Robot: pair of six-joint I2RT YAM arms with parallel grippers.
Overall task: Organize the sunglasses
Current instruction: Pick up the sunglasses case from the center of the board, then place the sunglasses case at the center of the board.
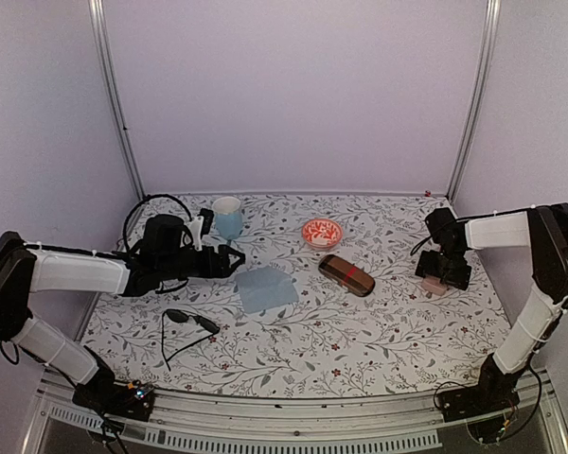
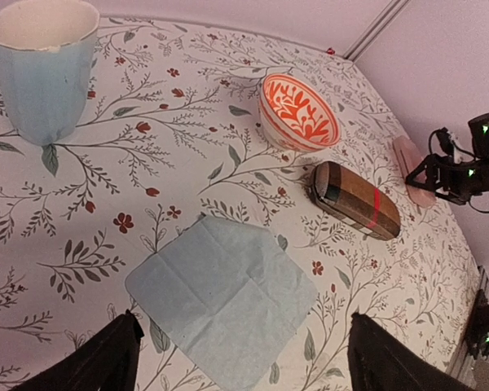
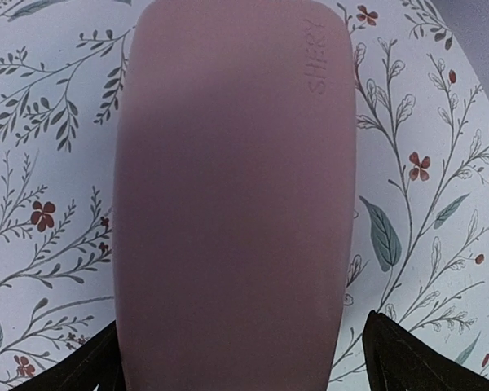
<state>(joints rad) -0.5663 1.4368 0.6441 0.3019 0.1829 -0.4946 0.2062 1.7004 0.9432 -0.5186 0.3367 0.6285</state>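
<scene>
Sunglasses, black pair (image 1: 191, 321): they lie on the floral tablecloth (image 1: 360, 350) in the lower left of the top view, nearest the arm bases. The thin arms are unfolded and trail toward the near edge. Nothing touches them. No second pair can be made out in any view.

Mid-table: a pale blue cloth (image 1: 266, 288) lies flat, just left of centre. Right of it, a brown case with a red band (image 1: 346, 274) is closed and lies at a slant.

Right side of the frame: the right gripper (image 1: 442, 276) hangs directly over the pink case (image 3: 236, 204), which is closed. In the right wrist view the fingers (image 3: 420, 362) stand wide apart, one on either side of the case. A strip of cloth shows between the right-hand finger and the case, so it is not clamped.

Left of centre: the left gripper (image 1: 235, 259) is raised above the table and points toward the cloth. Its fingers (image 2: 106, 358) are spread wide and hold nothing.

Far edge: an orange-patterned bowl (image 1: 322, 232) and a pale blue cup (image 1: 228, 218), both upright.

Progress, as a judgement: early. The black pair is neither folded nor cased, and both cases are shut. Still to do: open a case, fold the pair, place it inside, and account for any other pair.
</scene>
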